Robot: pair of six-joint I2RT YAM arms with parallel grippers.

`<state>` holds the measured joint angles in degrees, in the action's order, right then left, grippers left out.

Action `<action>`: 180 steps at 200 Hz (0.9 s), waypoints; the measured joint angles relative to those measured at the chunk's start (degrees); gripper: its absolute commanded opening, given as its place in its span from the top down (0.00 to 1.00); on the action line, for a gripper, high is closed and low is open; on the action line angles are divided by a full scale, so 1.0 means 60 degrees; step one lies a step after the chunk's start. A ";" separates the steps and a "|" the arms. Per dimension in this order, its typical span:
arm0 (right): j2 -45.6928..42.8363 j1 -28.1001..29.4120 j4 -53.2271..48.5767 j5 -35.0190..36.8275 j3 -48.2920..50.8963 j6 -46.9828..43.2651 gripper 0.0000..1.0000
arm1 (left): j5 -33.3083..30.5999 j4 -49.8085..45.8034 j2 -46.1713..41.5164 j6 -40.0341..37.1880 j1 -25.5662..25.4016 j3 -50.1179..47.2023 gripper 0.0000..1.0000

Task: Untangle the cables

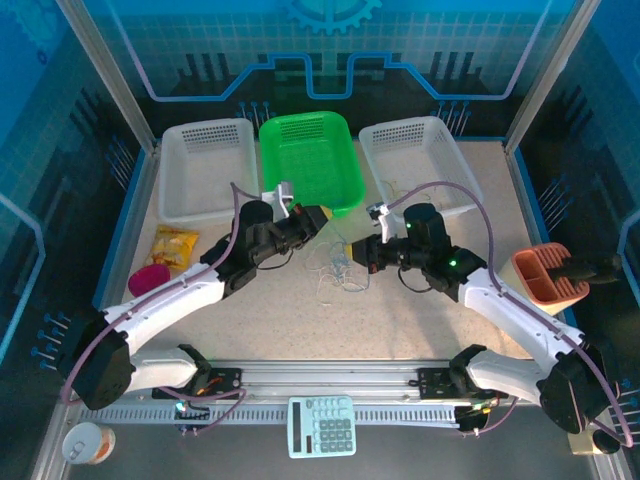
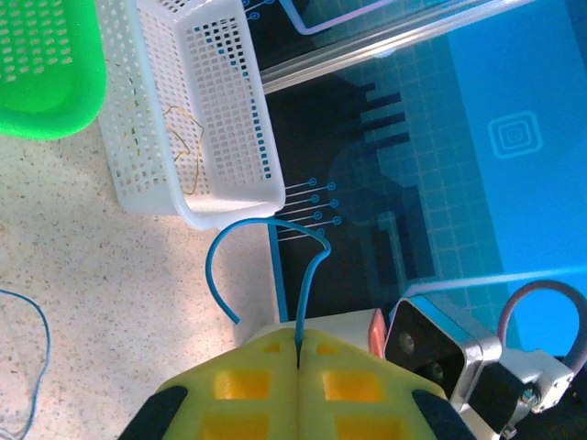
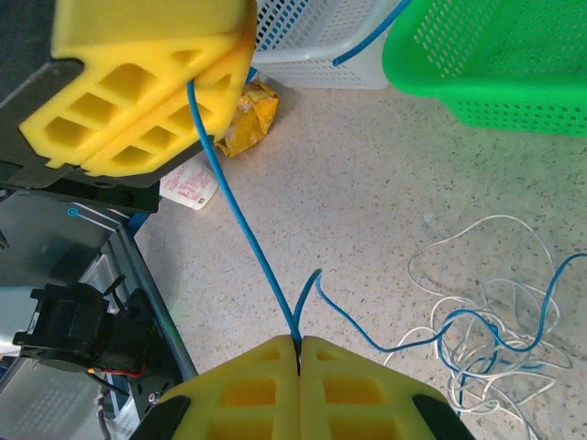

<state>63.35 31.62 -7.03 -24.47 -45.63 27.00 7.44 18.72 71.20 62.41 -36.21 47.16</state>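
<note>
Cables (image 1: pixel 343 274) lie centrally on table (image 1: pixel 330 335), clear of edges.

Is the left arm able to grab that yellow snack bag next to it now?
Probably not yet: the snack bag lies close and unobstructed, but the left arm has its jaws shut on the blue cable.

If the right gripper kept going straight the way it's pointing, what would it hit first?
Probably the left gripper, close ahead and slightly to one side, pinching the same blue cable. Depth is unclear, so the right gripper could slip past.
</note>
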 measured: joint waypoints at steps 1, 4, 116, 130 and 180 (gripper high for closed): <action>0.0007 0.0000 0.0007 0.0000 0.0004 -0.0022 0.74 | 0.0004 0.0000 0.0000 -0.0015 0.0000 0.0004 1.00; 0.0018 0.0000 0.0040 0.0004 0.0007 -0.0007 0.68 | 0.0029 0.0004 0.0000 -0.0087 0.0000 0.0011 1.00; -0.0659 -0.0922 -0.0900 0.0171 -0.1443 0.1151 0.26 | 0.0863 0.0688 -0.0284 -0.2419 0.0091 0.0186 1.00; -0.0648 -0.0925 -0.0721 0.0109 -0.1603 0.1654 0.25 | 0.0925 0.0725 -0.0328 -0.2626 0.0091 0.0160 1.00; -0.0062 -0.0922 0.0637 -0.0342 -0.1610 0.3836 0.23 | 0.1064 0.0787 -0.0433 -0.3202 0.0091 0.0044 1.00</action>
<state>62.98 26.09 -3.20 -26.52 -55.29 50.02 13.82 23.44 68.60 43.20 -35.66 47.42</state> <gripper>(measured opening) 0.767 0.055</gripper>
